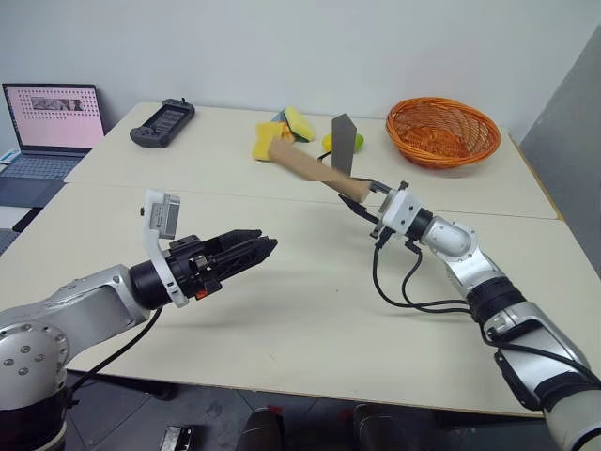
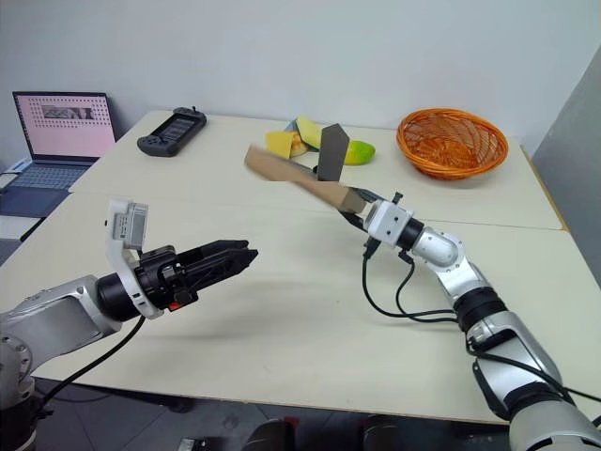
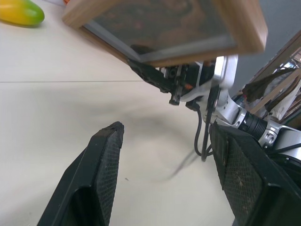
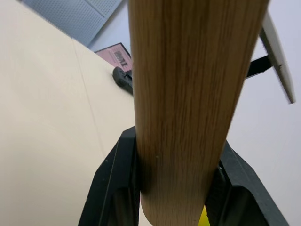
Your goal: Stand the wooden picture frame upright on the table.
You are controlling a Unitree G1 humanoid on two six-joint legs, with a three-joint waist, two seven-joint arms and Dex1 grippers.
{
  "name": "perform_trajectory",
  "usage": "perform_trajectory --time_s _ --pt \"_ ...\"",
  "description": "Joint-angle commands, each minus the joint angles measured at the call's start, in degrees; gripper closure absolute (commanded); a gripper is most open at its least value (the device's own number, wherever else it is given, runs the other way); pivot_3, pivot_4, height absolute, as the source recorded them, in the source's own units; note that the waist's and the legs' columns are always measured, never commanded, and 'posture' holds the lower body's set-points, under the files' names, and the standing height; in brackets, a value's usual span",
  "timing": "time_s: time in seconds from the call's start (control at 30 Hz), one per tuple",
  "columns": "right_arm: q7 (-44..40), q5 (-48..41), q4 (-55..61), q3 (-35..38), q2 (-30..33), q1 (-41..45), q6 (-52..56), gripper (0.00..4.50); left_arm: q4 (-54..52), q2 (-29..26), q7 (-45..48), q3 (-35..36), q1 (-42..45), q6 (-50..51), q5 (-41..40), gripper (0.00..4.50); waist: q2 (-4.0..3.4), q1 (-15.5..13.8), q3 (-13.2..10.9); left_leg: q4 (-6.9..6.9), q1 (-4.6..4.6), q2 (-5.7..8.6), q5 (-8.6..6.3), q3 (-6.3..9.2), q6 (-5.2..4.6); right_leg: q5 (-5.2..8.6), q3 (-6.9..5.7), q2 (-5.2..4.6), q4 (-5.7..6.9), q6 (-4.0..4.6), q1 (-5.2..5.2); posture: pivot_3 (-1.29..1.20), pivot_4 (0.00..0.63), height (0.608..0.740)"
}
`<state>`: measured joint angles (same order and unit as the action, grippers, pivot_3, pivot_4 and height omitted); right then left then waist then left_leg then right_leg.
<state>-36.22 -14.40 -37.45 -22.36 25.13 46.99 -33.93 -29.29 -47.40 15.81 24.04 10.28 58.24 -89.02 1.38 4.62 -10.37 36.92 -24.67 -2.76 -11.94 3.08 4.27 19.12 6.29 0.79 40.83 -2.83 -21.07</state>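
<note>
Both arms hung above the table [image 1: 282, 310]; my right gripper [image 1: 368, 197] pinched the wooden picture frame [image 1: 315, 167] by one end, airborne and slanted, its fold-out stand [image 1: 343, 143] raised, ready for setting down, I judged. My left gripper [image 1: 261, 246] waited spread and empty. Sponges [image 1: 282, 132], a basket [image 1: 441, 130] and a controller [image 1: 162, 122] sat well behind, nothing blocking

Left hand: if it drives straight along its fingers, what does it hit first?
Probably the right hand, which grips the wooden picture frame above the table. The left hand is open and apart from both; depth is unclear.
</note>
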Motion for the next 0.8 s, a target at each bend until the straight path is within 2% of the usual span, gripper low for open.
perform_trajectory --time_s 0.03,0.17,0.27,0.8 --pt "-10.84 -10.85 8.59 5.4 -0.62 -2.62 15.81 3.1 -2.33 -2.36 1.44 2.29 -0.86 -1.42 -2.06 1.43 -0.02 -0.1 -0.02 -0.01 0.0 0.01 0.0 0.02 0.0 0.01 -0.06 0.0 0.0 0.01 0.0 0.0 0.15 0.74" --pt "-16.21 -16.53 15.51 8.19 -0.93 -6.06 29.09 3.1 -2.22 -3.77 2.41 2.19 -1.37 -1.64 -2.45 1.43 -0.08 -0.19 -0.06 -0.03 -0.02 0.01 0.0 0.02 0.0 0.05 -0.12 0.0 0.0 0.07 -0.03 0.0 0.15 0.74" --pt "-18.91 -17.67 19.1 9.33 -1.17 -8.36 34.66 3.1 -2.1 -4.48 2.93 2.15 -1.99 -1.57 -2.54 1.43 -0.09 -0.16 -0.07 -0.06 -0.02 0.0 0.0 0.02 0.0 0.1 -0.16 0.01 0.01 0.15 -0.05 0.0 0.15 0.74" --pt "-19.95 -14.81 21.26 13.04 -5.98 -17.7 44.75 3.1 -1.12 -6.57 3.43 0.54 -0.39 -2.02 -2.66 1.43 -0.11 -0.15 -0.12 -0.11 -0.06 -0.02 -0.01 0.07 0.0 0.18 -0.33 0.04 -0.02 0.19 -0.12 0.0 0.15 0.74"
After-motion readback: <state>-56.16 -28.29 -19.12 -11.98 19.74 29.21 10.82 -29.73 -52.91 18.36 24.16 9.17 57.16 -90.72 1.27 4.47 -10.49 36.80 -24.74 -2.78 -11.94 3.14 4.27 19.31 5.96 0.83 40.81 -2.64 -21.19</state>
